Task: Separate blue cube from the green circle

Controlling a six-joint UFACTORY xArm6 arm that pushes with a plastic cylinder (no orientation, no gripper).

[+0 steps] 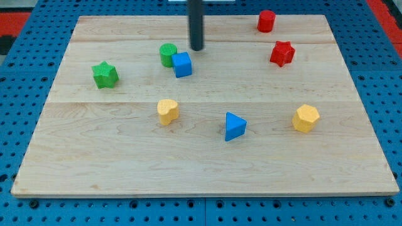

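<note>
The blue cube (183, 64) sits on the wooden board, touching the green circle (168, 54) on the circle's lower right side. My tip (197, 48) comes down from the view's top and stands just above and to the right of the blue cube, a small gap away from it. The green circle lies to the tip's left.
A green star (105, 75) is at the left. A yellow block (168, 111) and a blue triangle (235, 126) lie below. A yellow hexagon (306, 118) is at the right. A red star (282, 53) and a red cylinder (266, 21) are at the upper right. The board (94, 169) lies on a blue pegboard.
</note>
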